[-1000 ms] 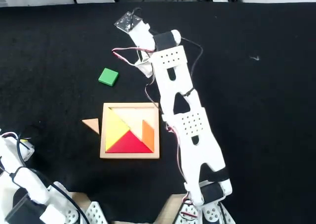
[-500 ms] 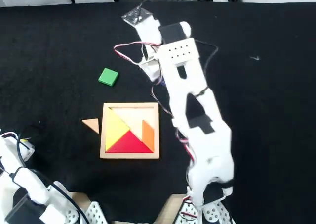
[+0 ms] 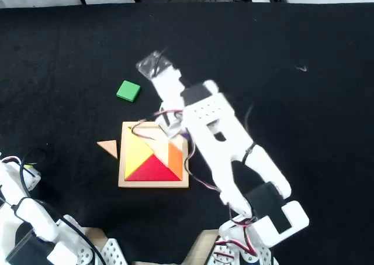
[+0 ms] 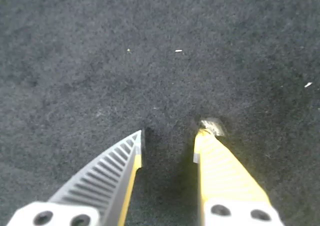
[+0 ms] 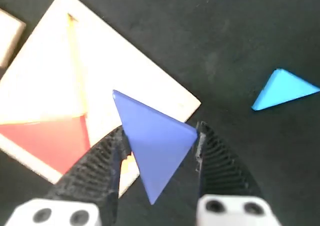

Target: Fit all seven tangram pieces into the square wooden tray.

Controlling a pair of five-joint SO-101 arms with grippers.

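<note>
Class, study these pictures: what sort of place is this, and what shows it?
Probably a robotics lab bench. A table is covered in black cloth, two white robot arms are mounted at its edge, and a wooden tray of tangram pieces is set out as a test task.

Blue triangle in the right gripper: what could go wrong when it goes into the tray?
1. The right gripper pinches the blue triangle by its slanted edges, so it might slip or twist.
2. It seems to hang over the tray rim beside the orange piece; released here, it may rest on them, not flat.
</note>
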